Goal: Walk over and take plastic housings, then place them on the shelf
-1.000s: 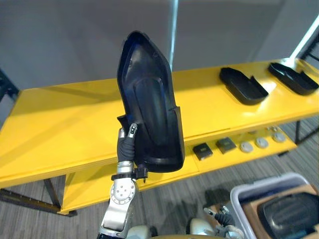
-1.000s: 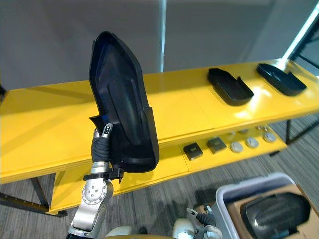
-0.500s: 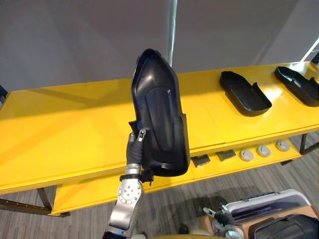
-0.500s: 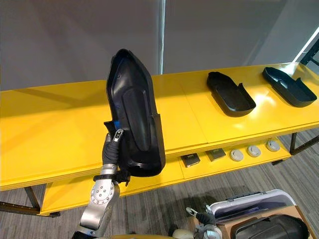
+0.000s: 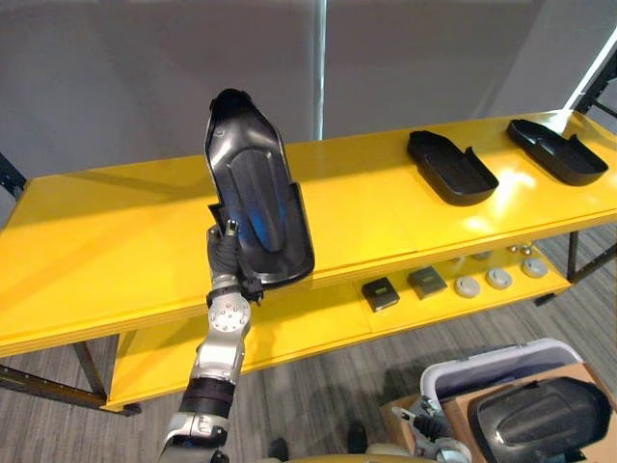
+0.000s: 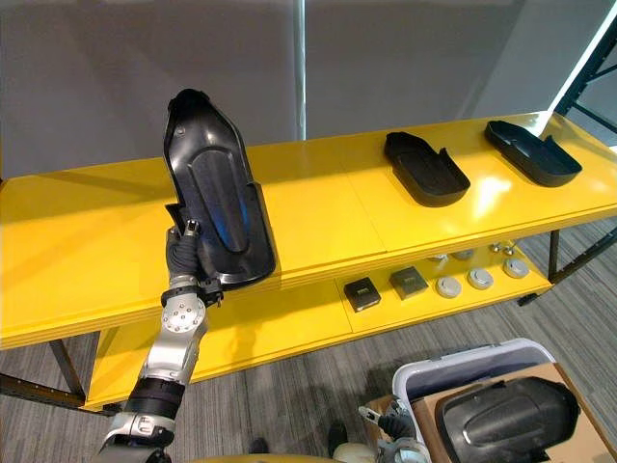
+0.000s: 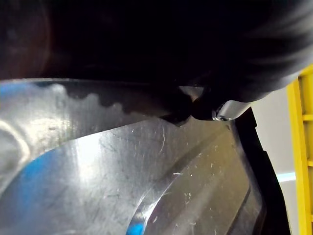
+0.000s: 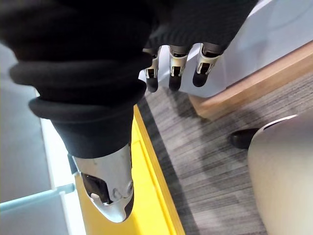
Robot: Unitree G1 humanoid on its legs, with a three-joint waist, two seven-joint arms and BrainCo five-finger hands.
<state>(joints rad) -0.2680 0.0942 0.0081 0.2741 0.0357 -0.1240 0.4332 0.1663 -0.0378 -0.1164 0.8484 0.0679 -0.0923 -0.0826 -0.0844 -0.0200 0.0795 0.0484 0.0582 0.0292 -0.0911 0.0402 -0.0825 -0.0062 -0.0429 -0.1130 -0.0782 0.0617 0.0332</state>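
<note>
My left hand (image 5: 226, 258) is shut on the lower end of a long black plastic housing (image 5: 249, 183). It holds the housing upright, hollow side towards me, over the front part of the yellow shelf top (image 5: 116, 241). The housing's lower end (image 6: 236, 270) sits at the shelf's front edge; I cannot tell if it touches. Its glossy inside (image 7: 146, 186) lies just past a fingertip (image 7: 222, 110) in the left wrist view. Two more black housings (image 5: 451, 166) (image 5: 557, 150) lie further right on the shelf top. My right hand (image 8: 172, 68) hangs low, fingers relaxed and holding nothing.
A pale bin (image 5: 482, 371) stands on the floor at the lower right, with a cardboard box and another black housing (image 5: 540, 415) in it. The lower shelf carries two small dark boxes (image 5: 384, 292) (image 5: 426, 281) and several grey discs (image 5: 498, 278).
My left arm has stretched out, carrying the housing away from me and down towards the shelf's front edge. The whole view has shifted too, with the bin still in sight.
</note>
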